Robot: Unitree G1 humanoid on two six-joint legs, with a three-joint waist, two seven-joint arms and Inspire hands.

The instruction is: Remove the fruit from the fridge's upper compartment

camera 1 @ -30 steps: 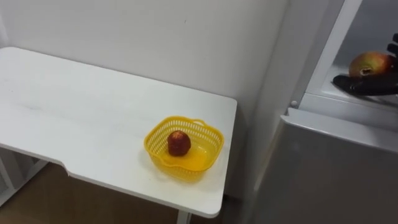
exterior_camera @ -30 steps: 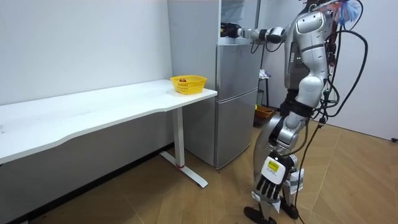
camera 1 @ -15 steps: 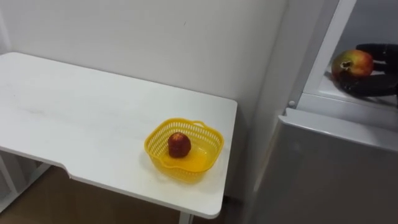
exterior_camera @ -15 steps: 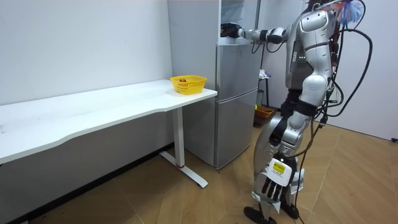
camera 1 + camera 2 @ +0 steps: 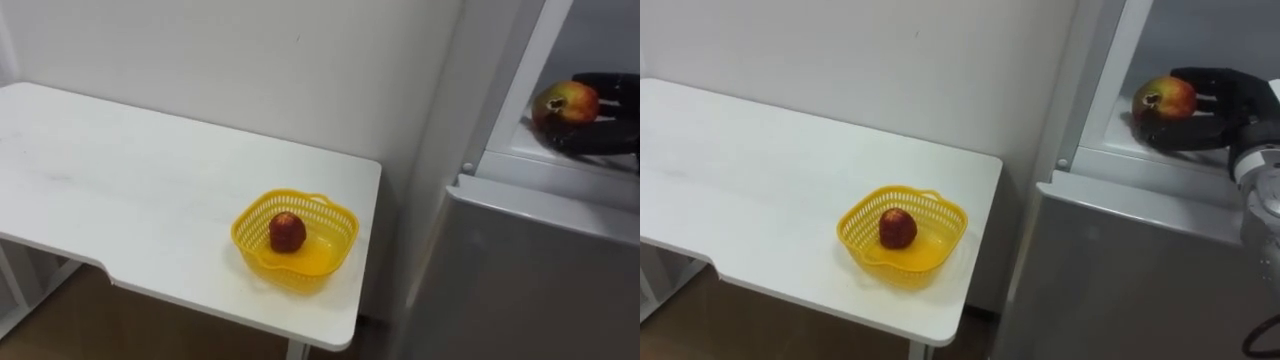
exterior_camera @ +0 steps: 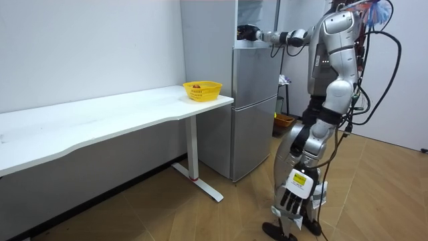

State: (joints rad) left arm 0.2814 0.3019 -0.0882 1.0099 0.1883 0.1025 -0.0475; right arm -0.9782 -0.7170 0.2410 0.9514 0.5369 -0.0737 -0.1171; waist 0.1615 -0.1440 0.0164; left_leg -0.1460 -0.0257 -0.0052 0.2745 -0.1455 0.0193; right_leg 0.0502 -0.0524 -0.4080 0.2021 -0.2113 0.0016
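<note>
Now, robot: stands upright on the wooden floor (image 6: 200,217) in front of the fridge (image 6: 254,100), right arm stretched out level at the upper compartment, left arm hanging down.
Right hand (image 5: 1243,105): inside the open upper compartment, dark fingers above and thumb below curled round the fruit (image 5: 1164,98), clamped on it.
Fruit: round, red shading to yellow-green, with a small dark spot on the side facing the camera; it sits in the right hand's grasp just above the pale shelf (image 5: 1160,155), and whether it touches the shelf cannot be told.
Left hand (image 6: 292,199): low beside the robot's leg in the room view, fingers hanging loose and apart, holding nothing.
Fridge: grey, upright, just beside the table's end; the lower door (image 5: 1120,270) is closed, and the white frame of the upper compartment rises above it.
Table (image 5: 120,190): long, white, against the white wall (image 5: 250,60), to the robot's left of the fridge.
Basket (image 5: 262,262): yellow, latticed, upright on the table near the corner closest to the fridge.
Red fruit (image 5: 287,231): small, dark red, lying in the basket near its middle, well apart from the fruit in the fridge.
</note>
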